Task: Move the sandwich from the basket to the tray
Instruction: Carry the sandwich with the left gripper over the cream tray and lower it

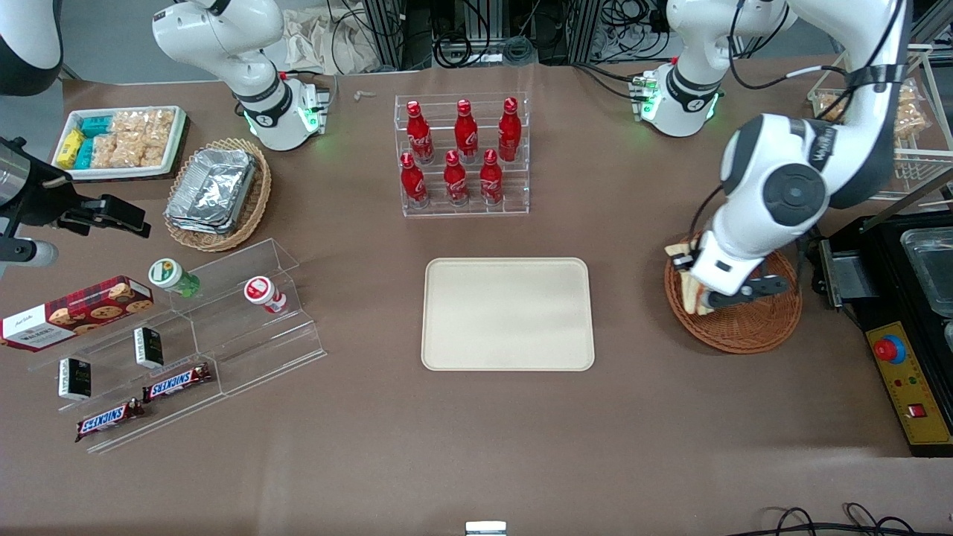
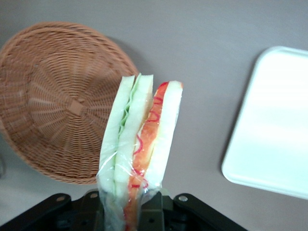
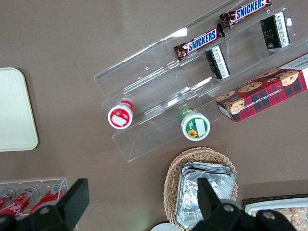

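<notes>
The tool (image 2: 126, 211) was clamped on the wrapped sandwich (image 2: 139, 149) at its lower end, the wedge standing out from the fingers, layers edge-on, raised over the basket (image 1: 744, 327) at the rim nearest the tray (image 1: 508, 313). On the counter (image 1: 476, 447), in the front view, the tray lay at about nine o'clock from the tool (image 1: 707, 286), apart from the basket. In my judgement, the coming carry turned on that sideways gap.

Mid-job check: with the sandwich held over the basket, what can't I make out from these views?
- Front view: the arm covers most of the sandwich and the gripper over the basket.
- Left wrist view: the frame edge cuts off the tray; the gripper hides the sandwich's base.
- Right wrist view: basket and sandwich are outside it.
</notes>
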`<action>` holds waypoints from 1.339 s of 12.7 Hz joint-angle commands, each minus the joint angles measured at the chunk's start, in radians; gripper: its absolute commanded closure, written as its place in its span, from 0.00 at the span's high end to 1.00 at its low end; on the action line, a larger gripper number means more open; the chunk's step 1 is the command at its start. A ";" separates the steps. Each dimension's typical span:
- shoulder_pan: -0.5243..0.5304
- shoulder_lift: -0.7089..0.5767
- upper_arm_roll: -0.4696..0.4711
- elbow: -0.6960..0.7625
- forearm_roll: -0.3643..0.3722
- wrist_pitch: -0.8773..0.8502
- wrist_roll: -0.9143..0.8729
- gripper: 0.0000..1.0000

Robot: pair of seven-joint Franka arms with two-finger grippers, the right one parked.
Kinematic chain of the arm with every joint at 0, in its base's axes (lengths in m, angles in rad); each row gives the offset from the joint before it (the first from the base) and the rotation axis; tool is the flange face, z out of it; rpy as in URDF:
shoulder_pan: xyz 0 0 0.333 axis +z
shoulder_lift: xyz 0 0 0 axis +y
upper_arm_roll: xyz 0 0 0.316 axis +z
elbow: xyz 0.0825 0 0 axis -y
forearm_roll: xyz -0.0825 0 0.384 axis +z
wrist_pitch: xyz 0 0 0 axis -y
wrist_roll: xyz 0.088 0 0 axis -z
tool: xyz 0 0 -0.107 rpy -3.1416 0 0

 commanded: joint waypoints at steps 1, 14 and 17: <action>0.002 0.039 -0.078 0.034 0.013 -0.007 0.032 0.00; -0.152 0.466 -0.119 0.268 0.170 0.227 -0.207 0.00; -0.152 0.513 -0.118 0.292 0.173 0.227 -0.186 0.00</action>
